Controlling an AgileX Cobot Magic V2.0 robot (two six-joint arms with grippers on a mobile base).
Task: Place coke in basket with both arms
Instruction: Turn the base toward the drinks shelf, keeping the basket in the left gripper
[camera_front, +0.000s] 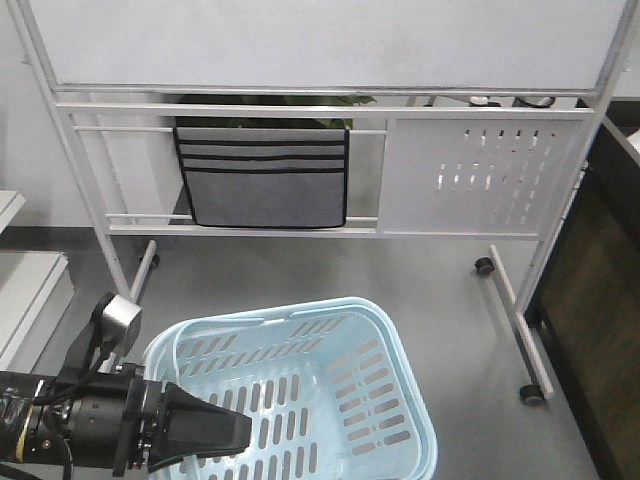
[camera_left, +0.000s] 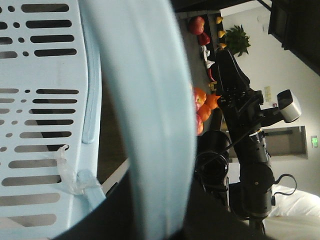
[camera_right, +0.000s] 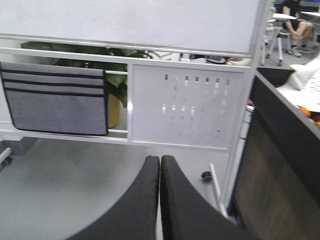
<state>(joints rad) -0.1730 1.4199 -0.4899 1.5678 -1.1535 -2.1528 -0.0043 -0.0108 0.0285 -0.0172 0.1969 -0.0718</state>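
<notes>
The light blue slotted basket (camera_front: 290, 315) sits low at the front centre of the front view. My left gripper (camera_front: 235, 432) reaches in from the lower left at the basket's near left side. In the left wrist view a broad light blue band of the basket (camera_left: 145, 100) runs between the black jaws of the left gripper (camera_left: 155, 220), which is shut on it; I cannot tell whether the band is rim or handle. My right gripper (camera_right: 160, 159) is shut and empty, above the grey floor. The right arm (camera_left: 240, 110) also shows in the left wrist view. The coke is out of view.
A white wheeled board frame (camera_front: 330, 110) with a grey fabric pocket organiser (camera_front: 265, 175) stands behind the basket. A dark cabinet (camera_front: 600, 330) stands at the right. Red and orange fruit (camera_left: 198, 107) lie on a surface behind the right arm.
</notes>
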